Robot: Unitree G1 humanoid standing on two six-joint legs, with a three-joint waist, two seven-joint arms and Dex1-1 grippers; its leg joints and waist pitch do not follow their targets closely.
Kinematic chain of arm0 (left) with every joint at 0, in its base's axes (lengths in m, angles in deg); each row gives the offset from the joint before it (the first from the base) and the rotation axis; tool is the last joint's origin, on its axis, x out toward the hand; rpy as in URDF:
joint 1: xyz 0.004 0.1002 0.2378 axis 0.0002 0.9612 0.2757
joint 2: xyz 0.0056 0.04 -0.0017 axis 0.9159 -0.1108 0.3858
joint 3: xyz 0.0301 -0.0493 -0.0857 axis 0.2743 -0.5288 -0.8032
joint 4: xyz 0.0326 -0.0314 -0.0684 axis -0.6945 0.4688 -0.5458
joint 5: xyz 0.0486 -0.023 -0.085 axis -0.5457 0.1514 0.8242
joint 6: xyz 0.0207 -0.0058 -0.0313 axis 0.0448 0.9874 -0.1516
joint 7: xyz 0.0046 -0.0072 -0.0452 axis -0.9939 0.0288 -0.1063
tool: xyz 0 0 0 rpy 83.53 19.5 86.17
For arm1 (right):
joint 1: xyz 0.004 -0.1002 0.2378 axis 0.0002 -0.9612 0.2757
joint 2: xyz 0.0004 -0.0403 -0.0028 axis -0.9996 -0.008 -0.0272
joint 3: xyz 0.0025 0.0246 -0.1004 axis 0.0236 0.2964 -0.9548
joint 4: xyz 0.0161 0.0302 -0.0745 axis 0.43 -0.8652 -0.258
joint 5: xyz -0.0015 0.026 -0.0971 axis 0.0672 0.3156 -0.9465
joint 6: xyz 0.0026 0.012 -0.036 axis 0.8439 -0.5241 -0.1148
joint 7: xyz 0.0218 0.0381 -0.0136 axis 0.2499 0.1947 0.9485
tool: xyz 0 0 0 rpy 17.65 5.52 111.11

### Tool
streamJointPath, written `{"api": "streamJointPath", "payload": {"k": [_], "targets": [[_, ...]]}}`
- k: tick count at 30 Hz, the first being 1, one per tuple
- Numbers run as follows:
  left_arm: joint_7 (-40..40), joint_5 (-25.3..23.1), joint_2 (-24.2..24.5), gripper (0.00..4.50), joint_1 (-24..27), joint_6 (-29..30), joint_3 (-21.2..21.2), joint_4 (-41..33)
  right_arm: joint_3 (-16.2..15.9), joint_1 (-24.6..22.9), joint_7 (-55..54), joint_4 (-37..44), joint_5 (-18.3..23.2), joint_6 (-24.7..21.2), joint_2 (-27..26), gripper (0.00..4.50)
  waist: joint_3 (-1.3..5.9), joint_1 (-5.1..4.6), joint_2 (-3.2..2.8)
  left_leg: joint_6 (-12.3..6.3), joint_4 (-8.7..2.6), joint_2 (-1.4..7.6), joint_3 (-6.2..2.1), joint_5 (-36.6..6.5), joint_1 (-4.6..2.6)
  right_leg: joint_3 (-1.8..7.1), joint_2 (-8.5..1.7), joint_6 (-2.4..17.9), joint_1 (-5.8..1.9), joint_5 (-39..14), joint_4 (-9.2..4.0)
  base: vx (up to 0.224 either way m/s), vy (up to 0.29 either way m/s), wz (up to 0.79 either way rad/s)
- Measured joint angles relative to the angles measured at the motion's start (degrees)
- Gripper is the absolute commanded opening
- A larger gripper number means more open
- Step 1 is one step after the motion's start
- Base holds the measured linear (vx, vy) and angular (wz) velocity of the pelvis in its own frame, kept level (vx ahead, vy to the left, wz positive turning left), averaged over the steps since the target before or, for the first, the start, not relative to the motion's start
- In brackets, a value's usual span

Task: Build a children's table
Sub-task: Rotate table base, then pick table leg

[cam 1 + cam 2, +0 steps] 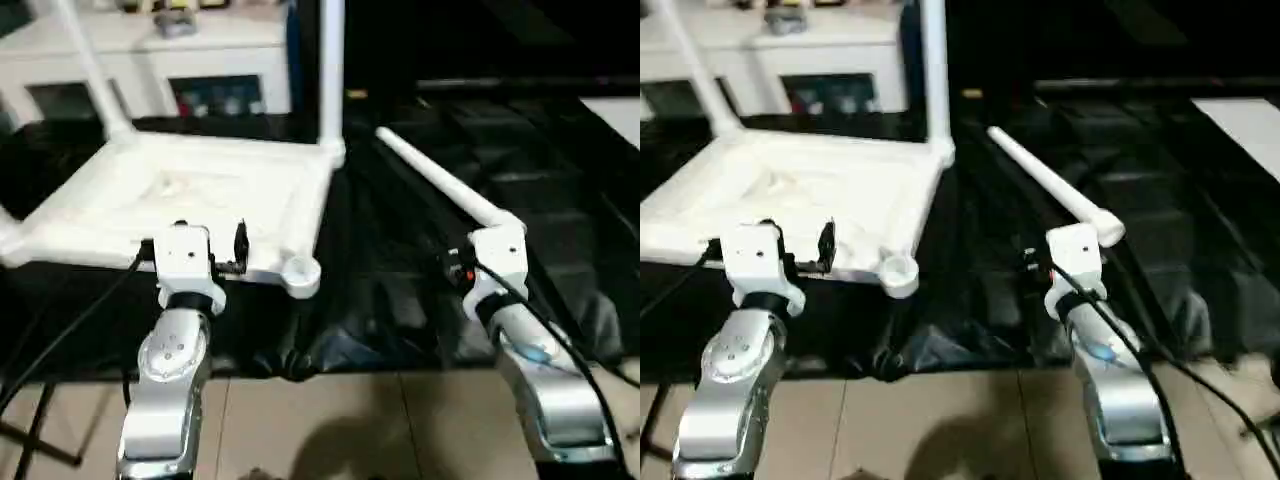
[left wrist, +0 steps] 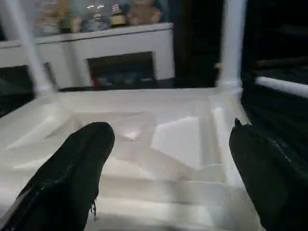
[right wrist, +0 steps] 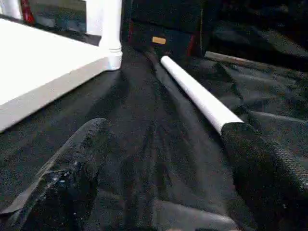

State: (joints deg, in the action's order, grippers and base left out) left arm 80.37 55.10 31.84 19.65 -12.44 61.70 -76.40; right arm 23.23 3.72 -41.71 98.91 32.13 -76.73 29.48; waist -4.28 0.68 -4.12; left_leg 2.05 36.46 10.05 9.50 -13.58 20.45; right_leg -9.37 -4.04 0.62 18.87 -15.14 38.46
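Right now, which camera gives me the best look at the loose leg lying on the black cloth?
The left eye view: the loose leg shows whole, lying diagonally toward the right tool. The right eye view shows it much the same. The right wrist view has its near end behind a finger. The left wrist view catches a short stretch at the edge.

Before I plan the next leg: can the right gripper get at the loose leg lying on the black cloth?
Probably yes. The right gripper is open beside the near end of the loose leg, with bare black cloth between its fingers.

A lived-in home room: white cabinet point(image 2: 120, 48) topped with stuffed toys point(image 2: 139, 12), tiled floor point(image 1: 330, 420).
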Motion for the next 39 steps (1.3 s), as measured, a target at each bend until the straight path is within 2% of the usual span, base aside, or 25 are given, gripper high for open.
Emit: {"api": "streamJointPath", "payload": {"k": [1,2,4,6,8,9,10,11,12,14,15,16,17,18,19,21,23,24,25,26,28,29,31,33,39], "targets": [[0.1,0.2,-0.2,4.43,0.11,0.01,0.02,0.11,-0.16,-0.12,0.16,-0.07,0.07,0.01,0.14,4.09,0.63,0.42,1.69,0.08,0.26,-0.51,0.66,0.04,-0.07,2.81,-0.82,-0.31,-0.39,-2.38,1.99,0.086,0.06,-0.04],[0.15,0.34,-0.84,4.43,0.66,0.0,0.03,0.11,-0.25,0.08,0.29,-0.19,0.26,0.03,0.01,4.09,0.37,0.71,2.17,0.3,0.29,-1.22,0.3,-0.23,-0.51,3.34,-1.14,-0.24,0.28,-3.59,2.13,0.062,-0.066,-0.12],[0.33,0.41,-1.35,4.43,1.71,0.08,0.87,0.16,-0.26,0.21,0.52,-0.62,0.27,0.46,0.0,4.09,0.4,0.83,0.91,-0.44,3.62,-1.83,-3.05,-2.23,1.76,-0.92,-2.73,-0.39,-0.92,-3.57,0.95,0.119,-0.027,-0.15],[0.41,0.5,-1.38,4.43,1.24,0.07,1.54,0.09,-0.26,0.23,0.51,-1.08,0.23,0.71,-0.01,4.09,0.48,-0.22,-0.21,-0.77,3.58,-0.79,-4.06,-2.41,1.99,-5.13,-3.21,-0.57,-2.98,-3.45,-0.26,0.105,0.04,0.28],[0.4,0.5,-1.25,4.43,1.24,0.06,1.51,0.06,-0.35,0.41,0.57,-1.15,0.24,0.9,-0.14,4.09,0.64,-1.15,-0.7,-0.63,3.48,-0.18,-4.64,-2.35,1.75,-6.9,-2.91,-1.03,-5.22,-3.44,-2.21,0.107,0.053,0.51],[0.39,0.51,-0.85,4.43,1.37,0.06,1.37,0.02,-0.61,0.98,0.74,-1.15,0.24,1.03,-0.22,4.09,0.6,-1.95,-0.29,-0.11,2.47,-0.1,-4.38,-2.07,0.66,-5.35,-1.91,-1.13,-5.36,-3.62,-3.18,0.167,0.027,0.4],[0.34,0.51,-0.5,4.43,1.86,0.09,0.91,0.02,-1.39,1.7,1.02,-1.11,0.27,1.11,-0.39,4.09,0.59,-2.14,-0.03,-0.04,1.75,-0.84,-4.37,-1.95,0.12,-2.44,-0.81,-0.15,-5.04,-4.18,-3.02,0.167,0.027,0.4],[0.25,0.48,0.07,4.43,2.09,0.15,0.36,0.06,-2.02,2.12,1.15,-0.89,0.28,1.37,-0.55,4.09,0.82,-2.49,0.46,-0.64,1.48,-1.6,-4.48,-1.89,-0.51,0.13,0.01,0.41,-4.35,-4.47,-1.33,0.2,0.037,0.09],[0.15,0.45,0.35,4.43,1.99,0.14,-0.29,0.05,-2.21,2.2,1.16,-0.79,0.26,1.81,-0.52,4.09,1.14,-2.99,0.9,-1.3,1.46,-2.5,-4.46,-2.39,-1.15,2.73,0.45,0.14,-2.22,-4.44,1.94,0.203,0.022,-0.02],[0.12,0.42,0.07,4.43,1.77,0.13,-0.15,0.01,-2.19,2.0,1.15,-0.94,0.22,1.88,-0.36,4.09,1.45,-3.77,1.5,-1.73,1.32,-3.52,-4.17,-3.14,-2.06,5.38,0.46,-1.24,1.62,-3.69,4.15,0.192,-0.001,-0.02],[0.13,0.42,-0.17,4.43,1.58,0.1,0.0,-0.02,-2.17,1.9,1.13,-1.12,0.18,1.89,-0.31,4.09,1.77,-3.88,2.79,-1.62,1.18,-4.83,-3.78,-3.6,-2.59,7.16,-0.48,-1.73,3.85,-2.33,1.82,0.156,-0.063,0.01],[0.13,0.43,-0.35,4.43,1.29,0.08,0.29,0.14,-1.91,1.65,1.11,-1.25,0.16,1.99,0.09,4.09,1.83,-3.94,3.57,-1.74,1.36,-5.52,-3.49,-4.18,-2.67,8.27,-1.01,-1.66,4.09,-0.11,1.98,0.156,-0.063,0.01],[0.12,0.44,-1.38,4.43,1.28,0.11,1.08,0.27,-1.24,1.21,1.07,-1.74,0.05,1.99,0.51,4.09,1.67,-3.34,3.75,-5.25,2.8,-5.83,-3.56,-5.23,-2.5,8.68,-0.69,-1.04,3.44,-0.83,1.74,0.152,-0.092,0.08],[0.26,0.52,-1.75,4.43,1.21,0.09,2.7,0.28,-0.54,1.24,1.01,-2.84,-0.26,1.97,0.96,4.09,1.7,-2.35,3.56,-6.91,5.75,-6.19,-4.27,-5.82,-1.31,8.72,-0.36,-0.7,2.46,-0.95,0.82,0.148,-0.086,-0.02],[0.28,0.54,-1.65,4.43,1.1,0.05,2.95,0.28,-0.21,1.26,0.98,-3.07,-0.37,1.97,0.97,4.09,1.72,-1.81,3.55,-6.82,7.14,-6.4,-4.31,-5.77,-0.48,8.7,-0.23,-0.58,1.46,-0.99,0.04,0.148,-0.086,-0.02],[0.24,0.73,-1.3,4.43,0.81,-0.03,2.44,0.28,-0.33,1.72,0.99,-2.88,-0.56,2.03,0.97,4.09,1.87,-0.72,2.78,-4.63,5.41,-5.78,-4.4,-4.42,1.01,8.07,0.75,-0.18,-0.77,-1.25,-1.63,0.137,-0.041,-0.08],[0.21,0.75,-1.31,4.43,0.49,-0.12,2.28,0.28,-0.26,1.95,0.86,-2.69,-0.61,2.19,1.01,4.09,1.92,-0.21,0.33,-3.26,0.78,-3.64,-4.45,-2.38,1.68,6.1,2.47,-0.21,-2.71,-1.74,-2.69,0.136,0.019,-0.02],[0.15,0.74,-1.04,4.43,0.48,-0.16,2.04,0.4,-0.17,2.08,0.51,-2.86,-0.43,2.17,0.24,4.09,1.74,-0.29,-0.84,-1.42,1.12,-2.36,-4.51,0.5,0.98,5.38,2.91,-0.4,-3.47,-2.35,-2.64,0.13,0.116,0.04],[0.1,0.75,-0.85,4.43,0.59,-0.16,1.91,0.58,-0.36,2.11,0.48,-2.88,-0.13,2.05,-0.6,4.09,1.69,-0.5,-0.65,-1.65,1.24,-2.52,-4.49,0.17,0.88,5.31,2.73,-0.35,-3.74,-2.66,-2.67,0.13,0.116,0.04],[-0.15,0.72,-0.33,4.43,0.6,-0.14,0.95,0.88,-0.96,2.64,0.46,-2.86,0.36,1.84,-1.25,4.09,1.78,-0.87,-0.21,-1.88,1.07,-2.96,-4.52,-0.3,0.64,5.69,2.52,1.36,-2.94,-3.7,-0.65,0.131,0.095,-0.07],[-0.19,0.74,-0.26,4.43,0.61,-0.31,0.54,1.08,-1.01,3.87,0.26,-3.08,-0.34,0.51,0.47,4.09,1.87,-2.08,-0.1,-2.72,1.06,-3.66,-4.51,-0.77,0.22,5.74,1.79,0.24,-0.52,-3.41,2.9,0.138,0.057,0.04],[0.03,0.74,-0.29,4.43,0.62,-0.68,0.99,1.03,-1.0,4.67,0.38,-3.96,-0.95,-0.68,2.35,4.09,2.06,-2.26,0.3,-2.96,1.07,-4.16,-4.39,-0.94,0.11,6.02,1.12,-1.03,0.86,-2.72,2.99,0.1,0.034,0.03],[0.52,0.7,0.03,4.48,0.59,-1.27,1.95,1.05,0.34,6.09,1.22,-6.16,-1.63,-1.65,4.61,4.26,2.43,-2.07,2.34,-2.84,1.81,-6.2,-4.01,-1.35,0.32,8.46,-0.94,-3.02,3.71,0.92,0.5,0.077,-0.024,-0.06],[1.69,0.83,-0.27,4.5,0.68,-1.31,4.01,1.25,2.13,6.96,2.58,-9.24,-1.53,-2.02,6.18,4.43,2.43,-1.22,2.03,-3.45,1.99,-6.14,-4.44,-1.64,1.34,8.69,-0.74,-2.79,3.89,1.08,0.5,0.051,-0.058,0.02],[10.13,4.53,4.26,4.5,0.31,-2.28,4.9,0.96,1.0,16.79,5.91,-21.47,-2.28,-2.98,10.46,4.47,2.42,-0.31,1.03,-1.34,1.2,-4.58,-4.18,-0.48,1.51,7.43,0.03,-1.25,3.26,2.69,-2.02,0.007,-0.01,0.0]]}}
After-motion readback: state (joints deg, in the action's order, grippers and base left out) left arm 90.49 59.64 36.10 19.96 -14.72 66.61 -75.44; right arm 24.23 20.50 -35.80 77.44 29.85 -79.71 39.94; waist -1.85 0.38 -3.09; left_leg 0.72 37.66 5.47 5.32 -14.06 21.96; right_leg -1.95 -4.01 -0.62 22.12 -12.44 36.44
